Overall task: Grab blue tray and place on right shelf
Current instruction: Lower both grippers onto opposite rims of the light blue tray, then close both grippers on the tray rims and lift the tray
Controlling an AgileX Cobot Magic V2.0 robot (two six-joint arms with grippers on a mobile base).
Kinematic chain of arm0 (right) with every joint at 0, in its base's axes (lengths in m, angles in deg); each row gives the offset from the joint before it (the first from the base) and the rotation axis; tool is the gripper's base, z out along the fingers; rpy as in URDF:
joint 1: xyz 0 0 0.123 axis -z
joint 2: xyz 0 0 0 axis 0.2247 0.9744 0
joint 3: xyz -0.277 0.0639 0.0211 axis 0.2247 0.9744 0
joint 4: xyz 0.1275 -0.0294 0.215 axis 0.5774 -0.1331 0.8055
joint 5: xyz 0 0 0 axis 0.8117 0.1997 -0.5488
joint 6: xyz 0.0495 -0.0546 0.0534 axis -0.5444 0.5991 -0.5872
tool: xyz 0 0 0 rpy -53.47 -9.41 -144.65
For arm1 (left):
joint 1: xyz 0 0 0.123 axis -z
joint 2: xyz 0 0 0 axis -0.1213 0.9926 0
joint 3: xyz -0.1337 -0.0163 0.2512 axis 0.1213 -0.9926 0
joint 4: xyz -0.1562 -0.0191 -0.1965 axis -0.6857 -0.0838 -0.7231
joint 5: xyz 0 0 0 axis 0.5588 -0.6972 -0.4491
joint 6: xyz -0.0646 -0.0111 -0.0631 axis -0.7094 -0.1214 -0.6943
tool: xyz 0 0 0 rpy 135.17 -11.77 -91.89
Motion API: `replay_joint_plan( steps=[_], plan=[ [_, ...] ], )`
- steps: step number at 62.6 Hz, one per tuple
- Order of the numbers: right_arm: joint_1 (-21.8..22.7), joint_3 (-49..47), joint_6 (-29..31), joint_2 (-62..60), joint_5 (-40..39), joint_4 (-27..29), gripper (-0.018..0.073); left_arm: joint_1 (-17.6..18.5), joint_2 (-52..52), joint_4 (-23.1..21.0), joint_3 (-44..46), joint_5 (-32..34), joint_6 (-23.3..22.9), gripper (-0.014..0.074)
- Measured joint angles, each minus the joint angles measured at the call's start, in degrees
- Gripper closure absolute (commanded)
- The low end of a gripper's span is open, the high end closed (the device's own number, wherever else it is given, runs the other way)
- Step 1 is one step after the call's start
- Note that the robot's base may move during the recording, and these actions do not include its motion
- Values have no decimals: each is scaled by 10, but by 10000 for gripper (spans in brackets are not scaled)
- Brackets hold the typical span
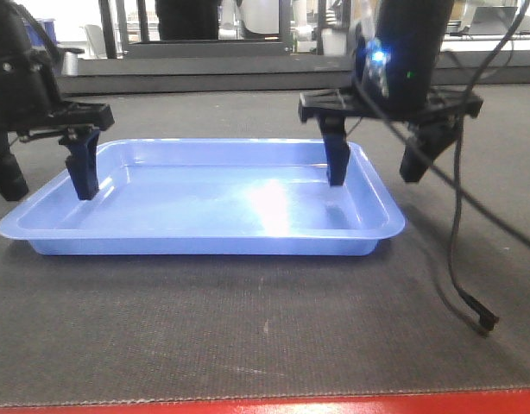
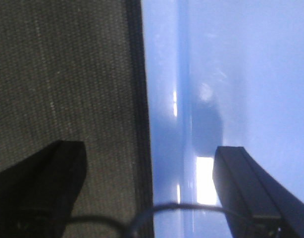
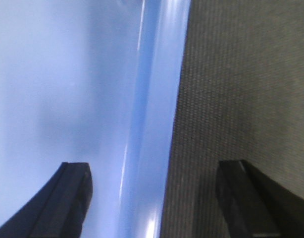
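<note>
Both pincers hang open astride the short end rims of the blue tray (image 1: 205,203): the left pincer (image 1: 42,177) at its left end, the right pincer (image 1: 377,164) at its right. It lies flat on the counter (image 1: 248,328), long axis running arm to arm.

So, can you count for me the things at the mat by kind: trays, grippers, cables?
blue tray: 1
grippers: 2, the left gripper and the right gripper, each open astride a short end of the tray rim
black cable: 1
Total: 4
</note>
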Motion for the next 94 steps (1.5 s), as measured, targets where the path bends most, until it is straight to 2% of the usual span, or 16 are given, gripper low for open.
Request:
replay_joint_plan(
  steps=[9,15,18,20,24,25,30,31,34,52,65,75,85,94],
  plan=[
    [0,0,0,18,-6,2,57,0,10,0,0,10,0,163],
    [0,0,0,21,-11,3,210,0,13,0,0,11,0,188],
    [0,0,0,22,-13,4,298,0,13,-1,0,11,-1,244],
    [0,0,0,23,-14,6,387,0,15,-1,1,12,-1,316],
    [0,-1,-4,23,-17,11,512,0,15,-1,1,12,-1,424],
    [0,-3,-4,23,-18,12,519,0,15,-1,1,12,-1,476],
    [0,-3,-6,23,-22,17,503,0,15,-9,1,12,-2,650],
    [0,-3,-6,23,-23,17,503,0,15,-10,1,12,-2,661],
    [0,-3,-6,23,-23,17,503,3,15,-16,2,12,-5,623],
    [0,0,-7,-26,-1,19,503,3,-4,-28,34,-35,-21,638],
    [-1,4,-7,-116,33,19,503,4,-95,-25,33,-68,-33,638],
    [-14,46,-7,-190,39,21,503,8,-176,-27,-1,-83,-38,638],
    [-27,107,-7,-258,41,22,503,36,-240,-21,-44,-102,-58,638],
    [-42,150,-11,-304,59,14,503,90,-272,21,-64,-125,-100,638]
  ],
)
